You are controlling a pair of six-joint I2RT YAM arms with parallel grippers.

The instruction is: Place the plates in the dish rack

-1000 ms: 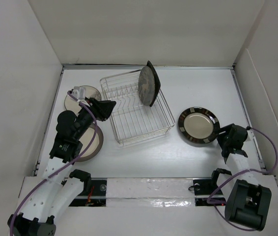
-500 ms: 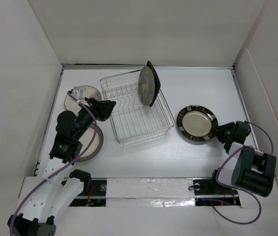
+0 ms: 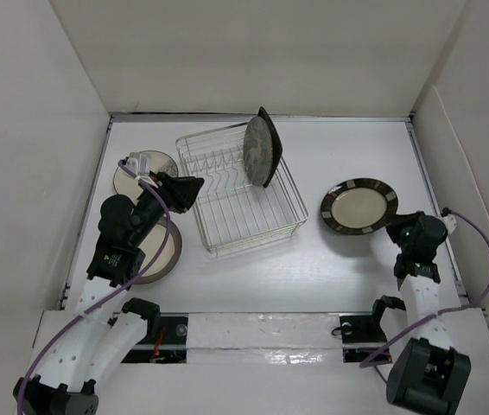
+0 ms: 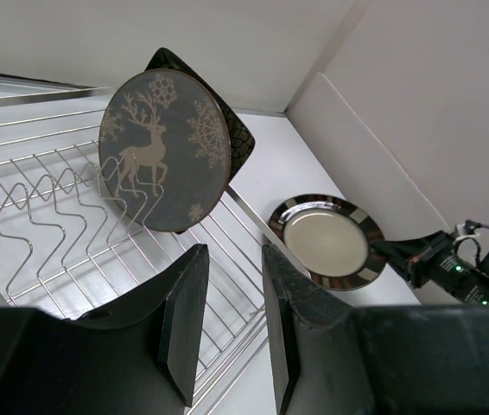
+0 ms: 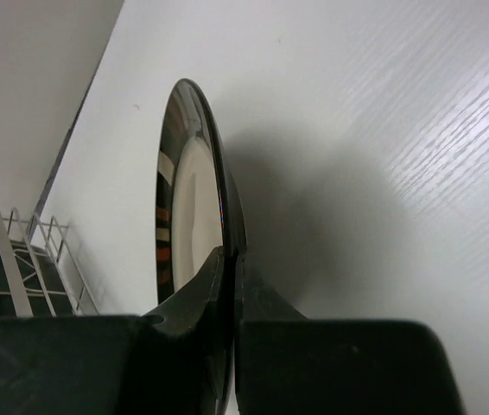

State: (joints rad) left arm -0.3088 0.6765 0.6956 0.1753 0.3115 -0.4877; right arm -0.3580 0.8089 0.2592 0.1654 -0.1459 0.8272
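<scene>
— How is the right arm set, and what is held by it?

— It is folded low at the right side of the table, the forearm reaching inward. The right gripper is closed down on the near-right rim of the dark-rimmed plate, with only the thickness of the rim left between the fingers (this is clearest in the wrist view, where the plate is seen almost edge-on). The plate is tilted, its cream face turned toward the dish rack. Whether its far edge touches the table cannot be told.

— And the left arm?

— It is raised and bent over the left side, above a brown-rimmed plate lying flat, with a cream plate beyond it. The left gripper is held over the rack's left edge, its fingers parted and nothing grasped between them.

— Where are the other plates?

— Two are stood upright at the rack's far-right corner: a grey deer plate is leaned in the dividers, and the square dark plate is set just behind it.
</scene>
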